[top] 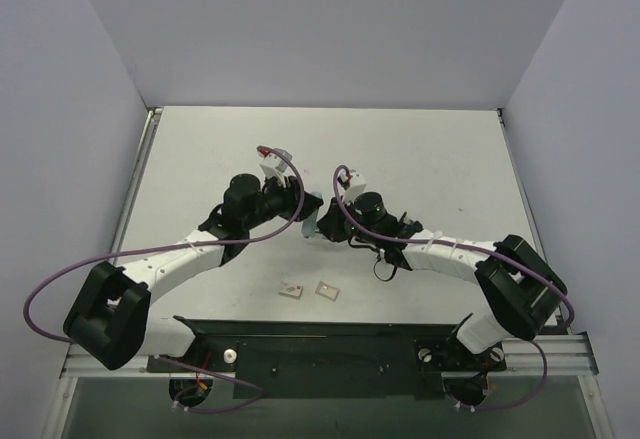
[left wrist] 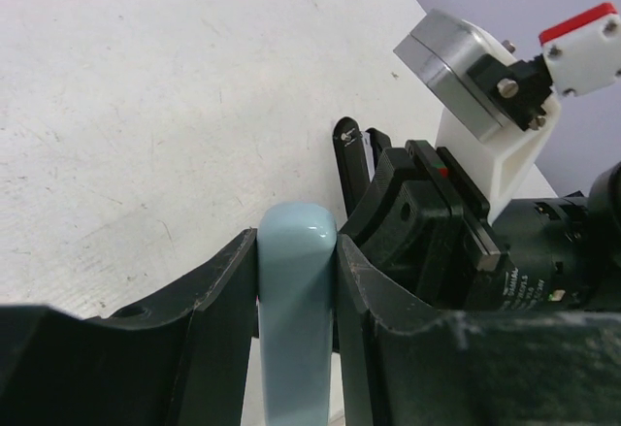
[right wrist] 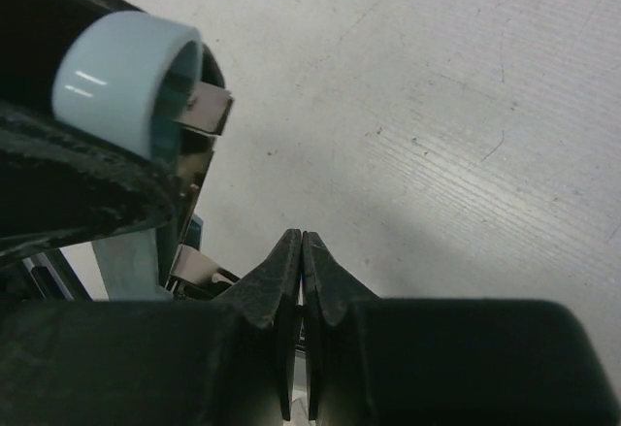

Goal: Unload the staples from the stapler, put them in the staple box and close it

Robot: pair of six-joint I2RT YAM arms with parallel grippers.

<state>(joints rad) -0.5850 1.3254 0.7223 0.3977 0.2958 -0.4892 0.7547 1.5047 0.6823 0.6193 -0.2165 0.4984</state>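
A: How much room is there?
B: Plenty. The left arm (top: 170, 264) and right arm (top: 450, 254) bend inward and meet over the middle of the table (top: 420, 149), well clear of its edges and the grey walls (top: 60, 109).
A: And the grips?
B: The left gripper (left wrist: 296, 242) clamps the pale blue stapler (left wrist: 296, 310). The right gripper (right wrist: 302, 249) is pinched together just beside it. Only the right wrist view shows the stapler's metal plates (right wrist: 209, 106).

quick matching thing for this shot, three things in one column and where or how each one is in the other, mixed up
Things:
1. pale blue bar
2. right fingers
3. two small square pieces

Place or state:
a. lying on the table near the arm bases
b. pressed together at the tips
c. clamped between the left fingers

Pairs: 1-c, 2-b, 3-a
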